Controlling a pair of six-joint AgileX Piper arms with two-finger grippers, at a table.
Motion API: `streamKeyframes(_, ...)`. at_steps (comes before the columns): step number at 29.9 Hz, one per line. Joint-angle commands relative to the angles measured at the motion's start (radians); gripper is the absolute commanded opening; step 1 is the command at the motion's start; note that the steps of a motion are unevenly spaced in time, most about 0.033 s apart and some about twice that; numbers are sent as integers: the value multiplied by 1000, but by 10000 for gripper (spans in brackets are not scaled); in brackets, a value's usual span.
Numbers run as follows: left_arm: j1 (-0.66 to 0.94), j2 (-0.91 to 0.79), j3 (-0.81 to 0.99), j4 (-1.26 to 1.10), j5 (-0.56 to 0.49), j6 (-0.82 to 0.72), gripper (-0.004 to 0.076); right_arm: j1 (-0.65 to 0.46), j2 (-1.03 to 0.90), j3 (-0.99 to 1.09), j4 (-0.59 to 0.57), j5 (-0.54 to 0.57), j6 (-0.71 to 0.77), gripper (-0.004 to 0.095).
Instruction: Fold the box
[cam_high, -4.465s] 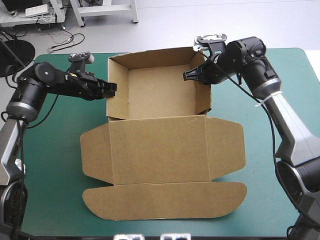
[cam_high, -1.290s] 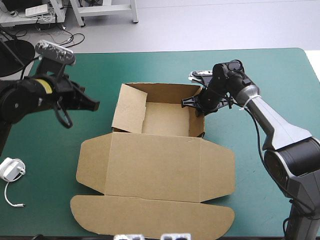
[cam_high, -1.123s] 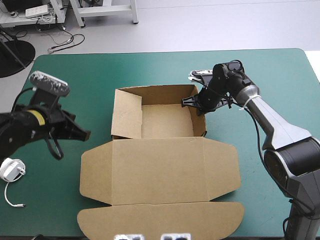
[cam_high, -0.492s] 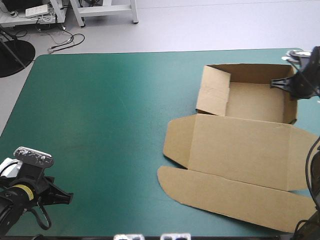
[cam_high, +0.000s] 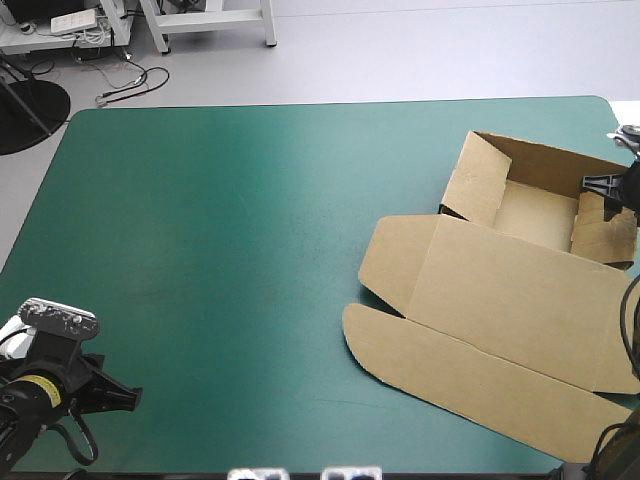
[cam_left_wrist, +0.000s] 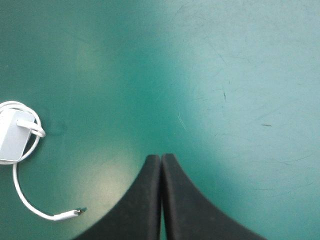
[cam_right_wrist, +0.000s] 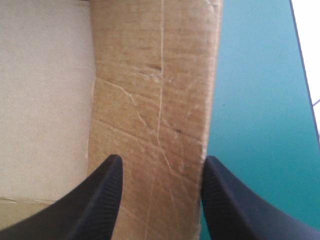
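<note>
The brown box (cam_high: 520, 290) lies at the table's right side, turned a little. Its tray (cam_high: 535, 205) has walls raised, and the lid lies flat toward the front edge. My right gripper (cam_high: 598, 185) is at the tray's right wall (cam_high: 605, 238), which leans inward. In the right wrist view the right gripper (cam_right_wrist: 160, 161) is open, its black fingers (cam_right_wrist: 107, 185) standing either side of that brown wall panel (cam_right_wrist: 155, 100). My left gripper (cam_high: 118, 395) is far away at the near left corner, and the left gripper (cam_left_wrist: 161, 159) is shut over bare teal-green cover, holding nothing.
A white charger with a coiled cable (cam_left_wrist: 12, 137) lies on the cover beside the left gripper. The box's lid flap (cam_high: 470, 385) reaches close to the table's front right corner. The table's right edge (cam_right_wrist: 300, 65) runs just beyond the box wall.
The box has slid from the table's middle to its right side and turned, with the right gripper at its right wall. The left arm drew back to the near left corner.
</note>
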Motion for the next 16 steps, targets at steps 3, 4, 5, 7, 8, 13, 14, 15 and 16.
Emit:
streamKeyframes(3, -5, 6, -23, 24, -49, -11, -10, -8, -119, -30, 31, 11, -16, 485)
streamKeyframes(4, -5, 6, -23, 22, -49, -11, -10, -8, -141, -30, 40, 11, -16, 485)
streamKeyframes(5, -5, 6, -23, 19, -49, -14, -10, -8, -164, -30, 59, 11, -19, 485)
streamKeyframes(7, -5, 6, -23, 5, -51, -30, -10, -8, -217, -30, 111, 11, -29, 484)
streamKeyframes(8, -5, 6, -23, -5, -58, -40, -10, -8, -239, -28, 141, 11, -43, 485)
streamKeyframes(13, -5, 2, -23, -17, -142, -42, -10, 15, -389, 28, 341, 11, -149, 411)
streamKeyframes(14, -5, 2, -23, -16, -154, -42, -10, 32, -419, 53, 346, 11, -170, 369)
streamKeyframes(15, -5, 2, -23, -16, -168, -42, -10, 56, -448, 83, 344, 11, -172, 307)
streamKeyframes(16, -5, 0, -23, -21, -176, -42, -10, 85, -475, 117, 339, 11, -174, 240)
